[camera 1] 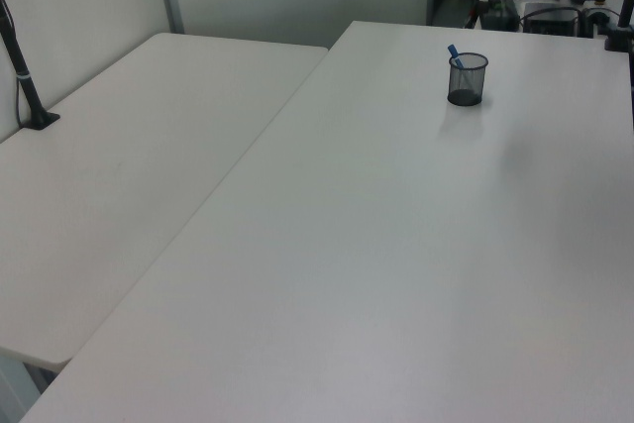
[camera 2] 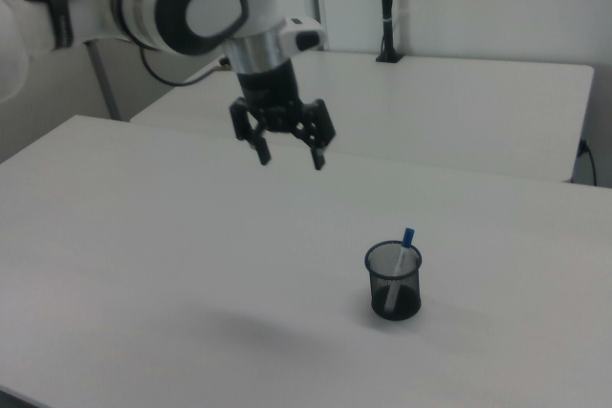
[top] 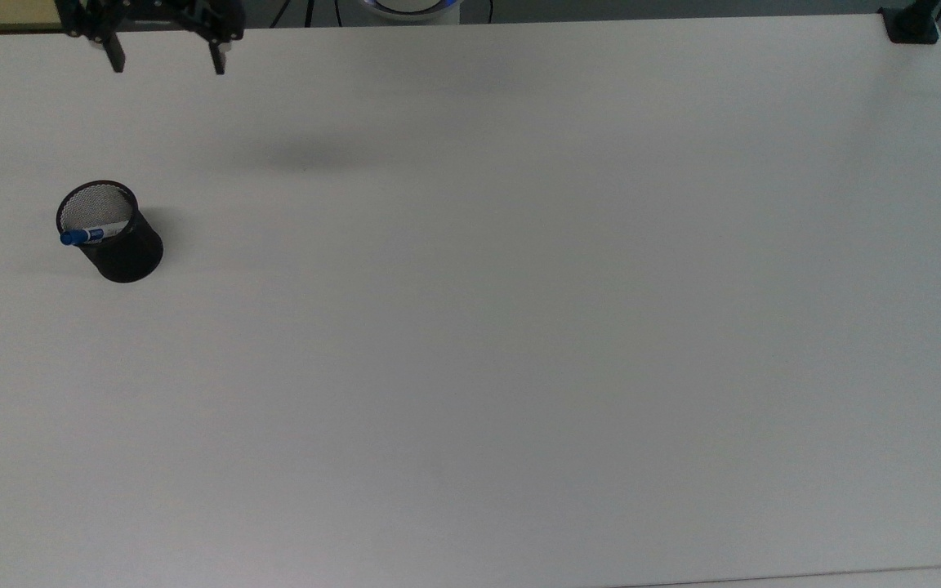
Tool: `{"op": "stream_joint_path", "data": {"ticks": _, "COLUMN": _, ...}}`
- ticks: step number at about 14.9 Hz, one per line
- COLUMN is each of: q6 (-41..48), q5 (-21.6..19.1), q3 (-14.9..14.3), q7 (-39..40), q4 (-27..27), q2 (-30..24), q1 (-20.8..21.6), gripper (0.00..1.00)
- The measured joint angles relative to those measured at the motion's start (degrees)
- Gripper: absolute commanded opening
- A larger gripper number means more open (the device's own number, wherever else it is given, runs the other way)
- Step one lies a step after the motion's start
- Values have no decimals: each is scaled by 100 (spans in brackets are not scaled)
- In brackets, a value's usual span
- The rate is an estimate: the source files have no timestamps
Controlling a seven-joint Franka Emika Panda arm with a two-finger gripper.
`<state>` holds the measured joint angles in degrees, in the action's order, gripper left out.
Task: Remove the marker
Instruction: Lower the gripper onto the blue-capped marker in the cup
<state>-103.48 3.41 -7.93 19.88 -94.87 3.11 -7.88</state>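
The gripper (top: 167, 64) hangs in the air with its two fingers spread wide apart and nothing between them, near the top edge of the top view, well apart from the black mesh cup (top: 115, 237) below it. In the right view the gripper (camera 2: 292, 158) points down above the white table (camera 2: 143, 236), up and to the left of the cup (camera 2: 393, 284). The marker (top: 91, 235) stands tilted inside the cup, its blue cap poking over the rim toward the top view's left. In the left view the cup (camera 1: 467, 79) sits far across the table, the marker (camera 1: 454, 52) leaning out of it.
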Motion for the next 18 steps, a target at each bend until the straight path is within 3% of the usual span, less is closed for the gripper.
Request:
{"op": "stream_joint_path", "data": {"ticks": 12, "q6": -2392, "q5": 68, "q3": -15, "q7": -164, "q4": -76, "q2": 1341, "q1": -625, "gripper": 100}}
{"op": "stream_joint_path", "data": {"ticks": 14, "q6": -2688, "q5": 68, "q3": -48, "q7": -339, "q4": -96, "q2": 1558, "q1": -629, "gripper": 91}}
{"op": "stream_joint_path", "data": {"ticks": 15, "q6": -2805, "q5": 68, "q3": -74, "q7": -371, "q4": -109, "q2": 1645, "q1": -630, "gripper": 81}}
{"op": "stream_joint_path", "data": {"ticks": 17, "q6": -3081, "q5": 68, "q3": -135, "q7": -400, "q4": -143, "q2": 1849, "q1": -631, "gripper": 50}}
{"op": "stream_joint_path", "data": {"ticks": 18, "q6": -3115, "q5": 68, "q3": -140, "q7": -425, "q4": -143, "q2": 1884, "q1": -632, "gripper": 44}}
